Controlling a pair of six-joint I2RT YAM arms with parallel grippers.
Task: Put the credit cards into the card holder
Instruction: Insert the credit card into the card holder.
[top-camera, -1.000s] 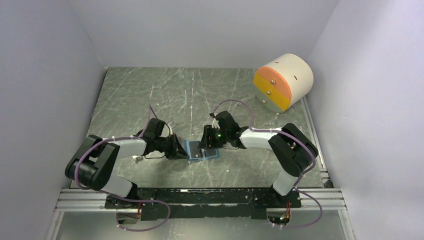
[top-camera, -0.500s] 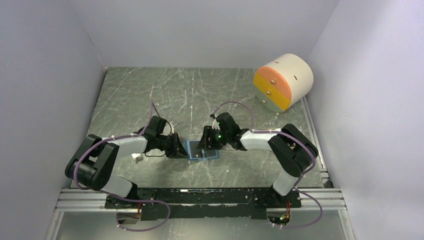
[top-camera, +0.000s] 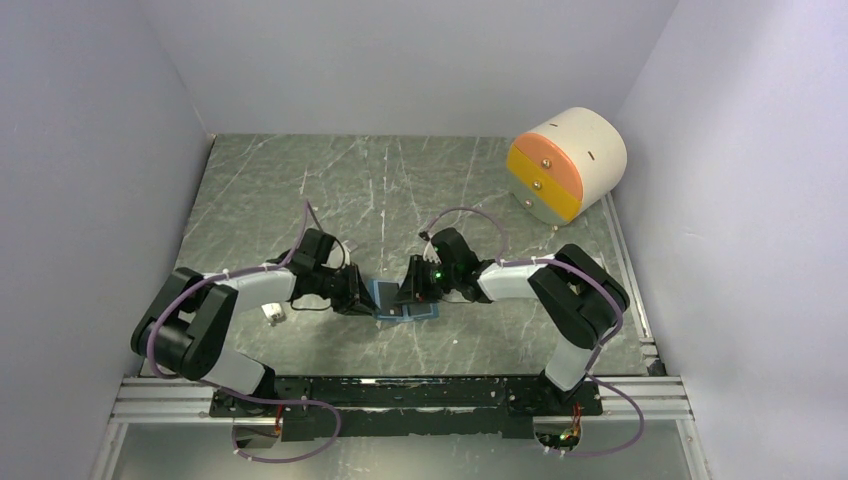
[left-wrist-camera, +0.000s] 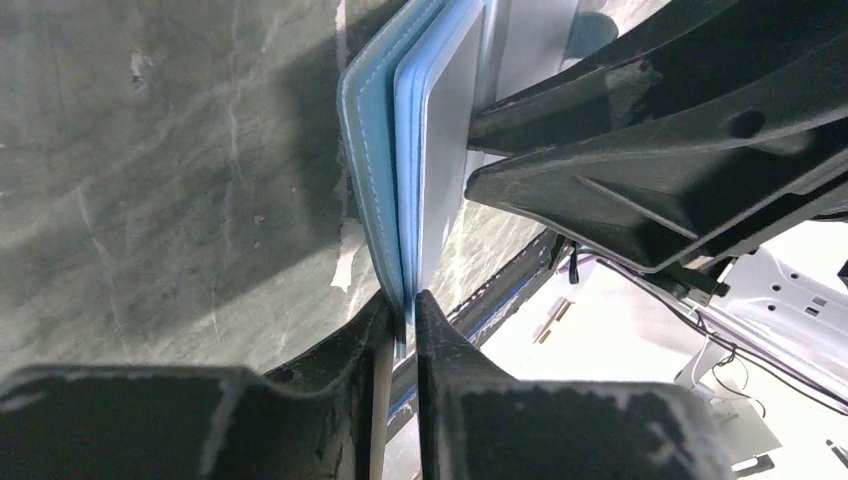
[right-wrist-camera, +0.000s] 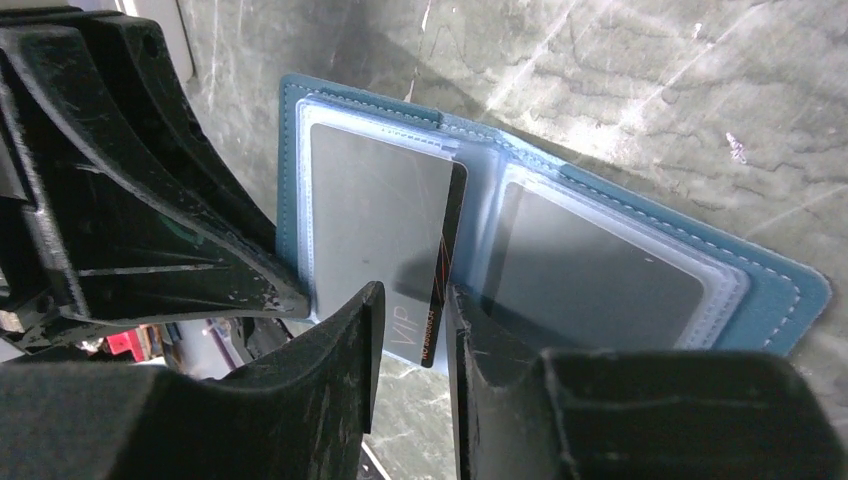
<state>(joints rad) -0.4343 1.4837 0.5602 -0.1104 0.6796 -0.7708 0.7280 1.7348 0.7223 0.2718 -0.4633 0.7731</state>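
The blue card holder (top-camera: 426, 311) lies open on the table between my two grippers. My left gripper (top-camera: 367, 300) is shut on the near edge of its left leaf (left-wrist-camera: 375, 150), pinched at the fingertips (left-wrist-camera: 405, 312). One greyish credit card (right-wrist-camera: 380, 220) sits mostly inside the left sleeve, with a thin black strip (right-wrist-camera: 447, 260) showing toward the spine. My right gripper (right-wrist-camera: 414, 295) is open, its jaws a little apart around that card's lower corner. A second credit card (right-wrist-camera: 590, 270) rests in the right sleeve. The holder's blue cover (right-wrist-camera: 780, 300) is tilted up at the left.
A big cream drum with orange-yellow drawers (top-camera: 565, 165) stands at the back right. A small white piece (top-camera: 272, 315) lies by the left arm. Walls close in both sides, and a metal rail (top-camera: 400, 395) runs along the front.
My right gripper's jaws have narrowed around the card. That gripper has shifted slightly.
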